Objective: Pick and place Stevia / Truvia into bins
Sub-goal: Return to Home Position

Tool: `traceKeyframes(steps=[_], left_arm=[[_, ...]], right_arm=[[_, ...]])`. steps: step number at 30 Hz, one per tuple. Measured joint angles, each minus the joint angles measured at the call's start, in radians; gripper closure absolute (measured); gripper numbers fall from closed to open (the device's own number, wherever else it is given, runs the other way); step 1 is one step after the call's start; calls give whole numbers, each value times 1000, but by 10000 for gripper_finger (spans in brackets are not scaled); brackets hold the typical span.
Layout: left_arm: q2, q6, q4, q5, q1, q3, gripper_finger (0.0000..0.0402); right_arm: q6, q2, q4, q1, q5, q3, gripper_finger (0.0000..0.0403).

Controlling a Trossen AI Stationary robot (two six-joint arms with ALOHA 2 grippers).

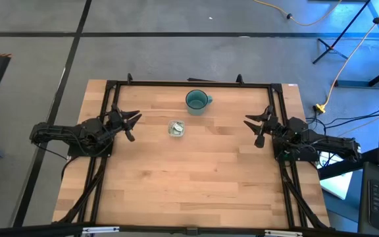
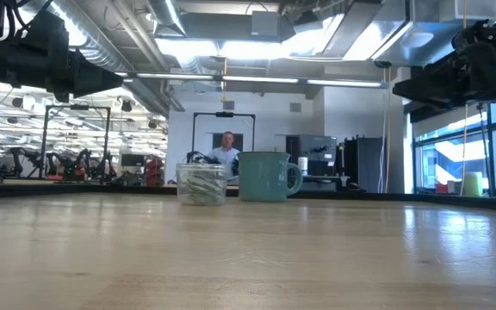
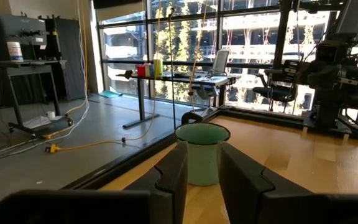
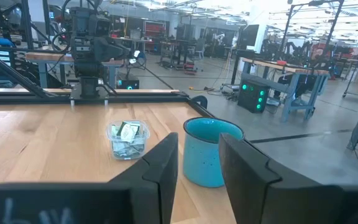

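The clear square tub (image 1: 176, 128) stands on its base mid-table, holding several pale green and white Stevia packets (image 4: 127, 138); it also shows in the low view (image 2: 201, 183). No packets show lying loose on the table. My left gripper (image 1: 135, 125) hovers open near the table's left edge, left of the tub. My right gripper (image 1: 254, 130) hovers open near the right edge. Each holds nothing. In the wrist views the fingers of the left gripper (image 3: 202, 171) and the right gripper (image 4: 199, 162) stand apart with a gap.
A teal mug (image 1: 197, 101) stands upright just beyond the tub toward the far edge, also seen as the mug (image 4: 209, 151) and the mug (image 3: 202, 152). A black frame (image 1: 189, 83) runs round the table. A person (image 2: 226, 151) sits far behind the table. Bare wood lies toward the near edge.
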Motion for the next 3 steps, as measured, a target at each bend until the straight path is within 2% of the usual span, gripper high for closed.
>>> traceKeyframes(steps=[3], left_arm=[[0,0,0,0,0,0,324]], right_arm=[[0,0,0,0,0,0,283]])
